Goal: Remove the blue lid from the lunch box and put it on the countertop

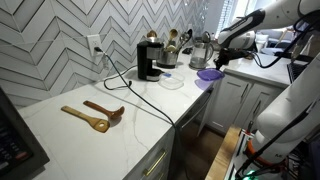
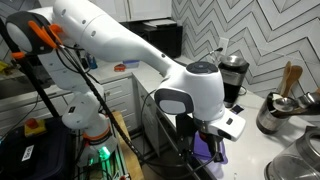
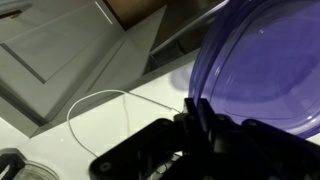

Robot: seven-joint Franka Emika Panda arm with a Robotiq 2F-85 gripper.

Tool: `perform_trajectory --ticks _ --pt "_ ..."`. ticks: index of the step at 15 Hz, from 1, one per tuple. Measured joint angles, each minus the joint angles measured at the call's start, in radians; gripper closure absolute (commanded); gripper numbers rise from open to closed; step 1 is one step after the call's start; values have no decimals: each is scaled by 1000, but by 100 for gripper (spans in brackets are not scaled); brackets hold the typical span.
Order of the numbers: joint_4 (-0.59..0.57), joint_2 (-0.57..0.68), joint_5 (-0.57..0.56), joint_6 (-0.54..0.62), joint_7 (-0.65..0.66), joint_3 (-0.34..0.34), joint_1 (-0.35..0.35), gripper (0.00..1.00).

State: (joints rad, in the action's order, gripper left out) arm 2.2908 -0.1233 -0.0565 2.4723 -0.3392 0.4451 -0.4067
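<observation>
White herringbone tile wall (image 1: 60,30) with a power outlet (image 1: 95,45) rises behind the white cabinets (image 1: 235,100); dark wooden floor (image 1: 203,152) lies below the cabinets, and a bright window (image 1: 203,12) glows above their far end.

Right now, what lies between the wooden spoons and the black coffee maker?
A black cable crosses the countertop between the wooden spoons and the coffee maker; the rest of that stretch is bare. It shows in an exterior view.
</observation>
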Motion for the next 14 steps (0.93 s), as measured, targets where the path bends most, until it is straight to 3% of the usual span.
perform_trajectory --ticks 12,13,14 --pt "20 160 210 127 11 -28 7 98" --pt "20 167 223 128 11 -32 7 93" --pt "20 173 233 129 11 -35 7 75"
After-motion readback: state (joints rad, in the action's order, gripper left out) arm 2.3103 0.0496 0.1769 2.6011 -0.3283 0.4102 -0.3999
